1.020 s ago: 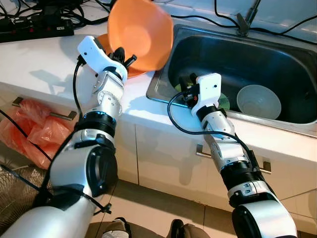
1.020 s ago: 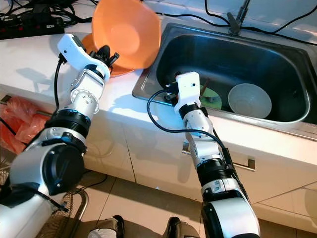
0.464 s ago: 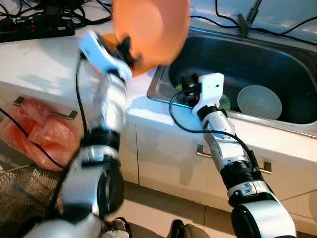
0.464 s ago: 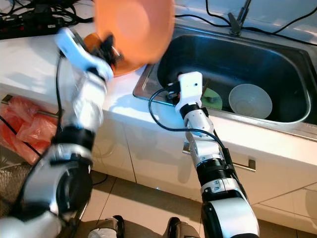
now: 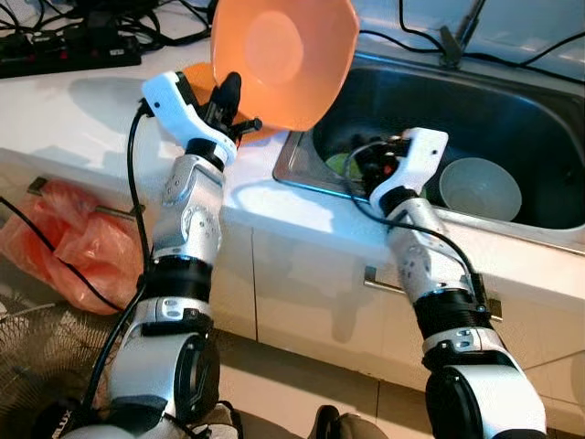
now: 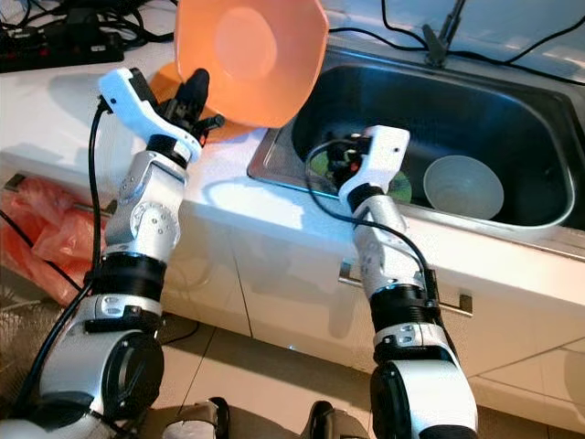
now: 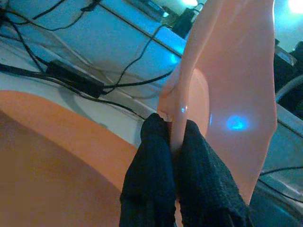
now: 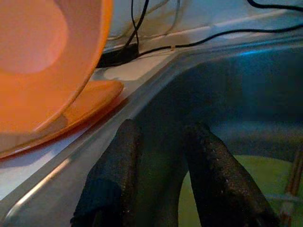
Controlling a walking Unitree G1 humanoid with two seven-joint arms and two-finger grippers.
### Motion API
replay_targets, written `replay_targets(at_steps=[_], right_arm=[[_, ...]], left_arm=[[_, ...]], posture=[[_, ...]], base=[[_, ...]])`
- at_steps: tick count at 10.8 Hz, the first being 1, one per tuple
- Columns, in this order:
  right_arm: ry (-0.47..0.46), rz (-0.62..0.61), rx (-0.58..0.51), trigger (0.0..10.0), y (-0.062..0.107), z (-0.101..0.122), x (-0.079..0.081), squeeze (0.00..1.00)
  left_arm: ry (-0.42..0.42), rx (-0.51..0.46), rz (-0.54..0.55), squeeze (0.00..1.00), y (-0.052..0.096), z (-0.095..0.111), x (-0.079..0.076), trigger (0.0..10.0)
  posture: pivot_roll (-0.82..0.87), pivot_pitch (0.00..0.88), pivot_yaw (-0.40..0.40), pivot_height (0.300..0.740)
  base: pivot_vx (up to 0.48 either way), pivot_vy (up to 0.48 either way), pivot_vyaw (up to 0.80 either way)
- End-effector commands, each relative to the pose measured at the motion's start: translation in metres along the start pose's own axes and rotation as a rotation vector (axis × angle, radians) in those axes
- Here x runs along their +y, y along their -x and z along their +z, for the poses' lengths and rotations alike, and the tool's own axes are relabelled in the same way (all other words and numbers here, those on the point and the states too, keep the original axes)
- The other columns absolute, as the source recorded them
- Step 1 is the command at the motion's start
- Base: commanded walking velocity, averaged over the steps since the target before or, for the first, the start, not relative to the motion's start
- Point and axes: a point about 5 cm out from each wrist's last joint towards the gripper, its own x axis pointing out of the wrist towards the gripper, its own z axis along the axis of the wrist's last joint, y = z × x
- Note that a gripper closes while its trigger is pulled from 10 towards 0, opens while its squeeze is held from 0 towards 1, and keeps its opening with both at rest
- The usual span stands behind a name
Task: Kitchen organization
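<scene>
My left gripper [image 5: 231, 97] is shut on the lower rim of a large orange bowl [image 5: 283, 57], held tilted above the white counter, its far edge over the sink's left rim. In the left wrist view both fingers [image 7: 151, 156] pinch that rim. Under it an orange plate [image 5: 196, 75] lies on the counter. My right gripper [image 5: 368, 166] is inside the steel sink [image 5: 294, 157] near its left wall, open, with nothing between its fingers [image 8: 118, 165]. A green plate [image 8: 265, 189] lies on the sink floor just beyond them. A pale bowl [image 5: 480, 187] sits further right in the sink.
A black power strip with cables [image 5: 64, 55] runs along the back of the counter. The faucet base [image 5: 452, 41] stands behind the sink. A red plastic bag [image 5: 55, 247] hangs from a cabinet handle and a fan grille [image 5: 37, 366] is on the floor at left, beside the cabinet fronts.
The left arm has carried the orange bowl higher and to the right, toward the sink. The right wrist has swung right and reached further into the sink.
</scene>
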Motion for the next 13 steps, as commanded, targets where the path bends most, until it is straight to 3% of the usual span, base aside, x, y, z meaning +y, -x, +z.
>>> replay_targets(at_steps=[1, 2, 3, 4, 5, 13], right_arm=[[-0.023, 0.003, -0.017, 10.0, -0.002, 0.009, -0.003, 0.0], [-0.036, 0.015, -0.028, 10.0, -0.003, 0.017, -0.003, 0.89], [-0.033, 0.03, -0.046, 10.0, -0.006, 0.027, -0.003, 1.0], [-0.023, 0.038, -0.06, 10.0, -0.007, 0.033, -0.002, 1.0], [-0.02, 0.083, -0.1, 10.0, -0.01, 0.049, 0.005, 0.0], [-0.078, 0.099, -0.032, 10.0, -0.01, 0.04, 0.004, 0.0]], left_arm=[[-0.033, -0.023, -0.077, 0.0, -0.002, 0.007, -0.013, 10.0], [-0.041, -0.013, -0.099, 0.0, -0.001, 0.005, -0.017, 10.0], [-0.044, -0.007, -0.111, 0.0, 0.001, 0.004, -0.02, 10.0], [-0.043, -0.004, -0.118, 0.0, 0.001, 0.003, -0.022, 10.0], [-0.048, 0.011, -0.146, 0.0, 0.002, -0.001, -0.027, 10.0], [-0.013, 0.02, -0.176, 0.0, 0.003, -0.001, -0.033, 10.0]], posture=[[0.07, 0.099, -0.022, 0.74], [0.07, 0.101, -0.024, 0.74], [0.06, 0.103, -0.025, 0.74], [0.06, 0.105, -0.027, 0.74], [0.06, 0.11, -0.028, 0.74], [0.07, 0.135, -0.039, 0.74]], base=[[0.0, 0.0, 0.0], [0.0, 0.0, 0.0], [0.0, 0.0, 0.0], [0.0, 0.0, 0.0], [0.0, 0.0, 0.0], [0.0, 0.0, 0.0]])
